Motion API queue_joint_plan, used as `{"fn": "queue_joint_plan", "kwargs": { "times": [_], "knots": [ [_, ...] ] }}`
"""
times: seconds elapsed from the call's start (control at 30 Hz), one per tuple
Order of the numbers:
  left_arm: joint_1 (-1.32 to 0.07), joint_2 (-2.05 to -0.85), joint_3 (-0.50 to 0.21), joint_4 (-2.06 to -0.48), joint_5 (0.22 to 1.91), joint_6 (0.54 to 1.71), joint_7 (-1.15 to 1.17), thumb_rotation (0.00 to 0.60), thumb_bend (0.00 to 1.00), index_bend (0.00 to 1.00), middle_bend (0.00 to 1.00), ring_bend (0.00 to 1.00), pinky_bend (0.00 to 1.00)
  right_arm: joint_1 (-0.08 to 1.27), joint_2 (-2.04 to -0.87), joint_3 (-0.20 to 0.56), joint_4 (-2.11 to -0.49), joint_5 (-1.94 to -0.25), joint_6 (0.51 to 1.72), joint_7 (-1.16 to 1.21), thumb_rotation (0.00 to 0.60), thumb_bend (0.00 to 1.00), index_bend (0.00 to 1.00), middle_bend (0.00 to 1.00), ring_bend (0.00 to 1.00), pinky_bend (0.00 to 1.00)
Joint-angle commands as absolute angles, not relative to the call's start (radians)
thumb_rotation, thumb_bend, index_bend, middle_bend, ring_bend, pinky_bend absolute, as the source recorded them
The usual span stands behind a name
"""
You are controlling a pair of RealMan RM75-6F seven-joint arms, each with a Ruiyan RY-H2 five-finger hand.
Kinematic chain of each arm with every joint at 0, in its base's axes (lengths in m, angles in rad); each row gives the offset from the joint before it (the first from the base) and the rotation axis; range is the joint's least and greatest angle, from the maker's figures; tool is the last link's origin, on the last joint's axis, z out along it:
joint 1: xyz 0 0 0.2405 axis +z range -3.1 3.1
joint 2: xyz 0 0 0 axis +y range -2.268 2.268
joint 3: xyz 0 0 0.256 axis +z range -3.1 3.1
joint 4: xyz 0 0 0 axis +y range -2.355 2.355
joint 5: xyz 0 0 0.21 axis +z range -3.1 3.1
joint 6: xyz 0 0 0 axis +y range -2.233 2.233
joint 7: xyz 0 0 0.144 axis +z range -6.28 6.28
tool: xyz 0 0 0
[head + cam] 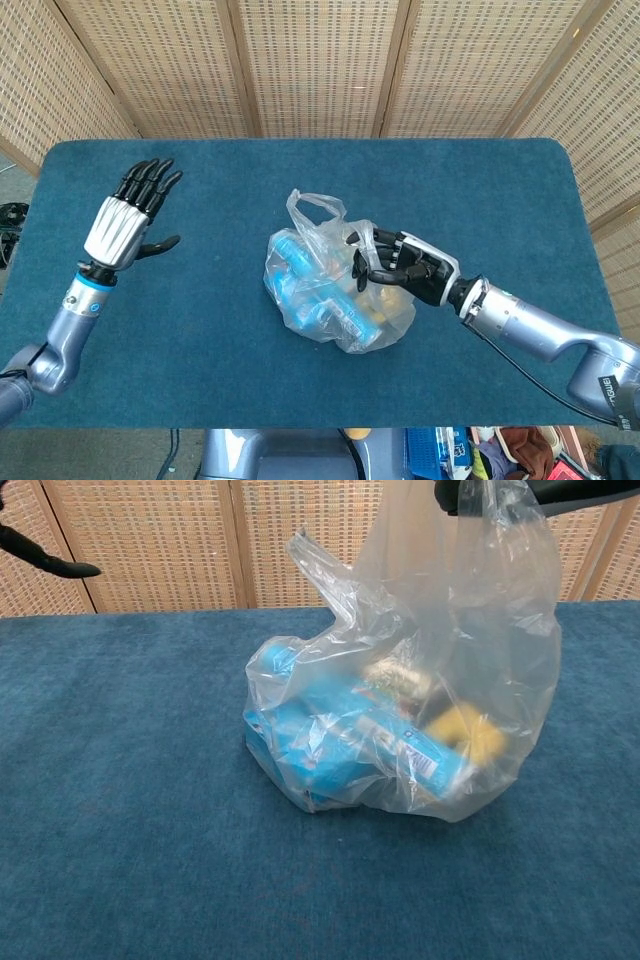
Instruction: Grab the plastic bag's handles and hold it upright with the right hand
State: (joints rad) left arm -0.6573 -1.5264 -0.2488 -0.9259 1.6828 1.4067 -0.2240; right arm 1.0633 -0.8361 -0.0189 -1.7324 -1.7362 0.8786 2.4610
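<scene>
A clear plastic bag (325, 290) (400, 740) with blue packets and a yellow item inside stands on the blue table (200, 330). My right hand (400, 268) grips one handle of the bag above its right side; in the chest view only the hand's underside (470, 492) shows at the top edge. The bag's other handle (315, 208) (320, 565) sticks up free on the left. My left hand (130, 215) hovers over the table's left part, fingers spread and holding nothing.
Woven bamboo screens (320, 60) stand behind the table. The table's front edge (300, 425) runs a good way in front of the bag. A cluttered bin (440, 455) shows under the table.
</scene>
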Motion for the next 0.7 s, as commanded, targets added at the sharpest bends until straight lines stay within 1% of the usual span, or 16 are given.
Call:
{"fn": "queue_joint_plan", "kwargs": {
  "times": [0.03, 0.33, 0.47, 0.7],
  "knots": [
    [-0.719, -1.564, -0.253, -0.902, 1.688, 1.362, -0.211, 0.6, 0.12, 0.02, 0.0, 0.0, 0.1, 1.066, -0.836, -0.024, -1.728, -1.737, 0.876, 2.465, 0.6, 0.0, 0.37, 0.58, 0.47, 0.5],
    [-0.861, -1.65, -0.262, -0.846, 1.67, 1.274, -0.184, 0.6, 0.11, 0.07, 0.0, 0.0, 0.1, 1.069, -0.828, -0.027, -1.722, -1.738, 0.902, 2.499, 0.6, 0.0, 0.37, 0.58, 0.47, 0.5],
    [-0.95, -1.724, -0.273, -0.775, 1.648, 1.207, -0.18, 0.6, 0.11, 0.08, 0.0, 0.0, 0.1, 1.071, -0.82, -0.025, -1.717, -1.737, 0.912, 2.518, 0.6, 0.0, 0.37, 0.58, 0.47, 0.5],
    [-1.046, -1.841, -0.296, -0.649, 1.581, 1.126, -0.194, 0.6, 0.11, 0.12, 0.0, 0.0, 0.1, 1.075, -0.829, -0.032, -1.688, -1.749, 0.923, 2.546, 0.6, 0.0, 0.37, 0.58, 0.47, 0.5]
  ]
}}
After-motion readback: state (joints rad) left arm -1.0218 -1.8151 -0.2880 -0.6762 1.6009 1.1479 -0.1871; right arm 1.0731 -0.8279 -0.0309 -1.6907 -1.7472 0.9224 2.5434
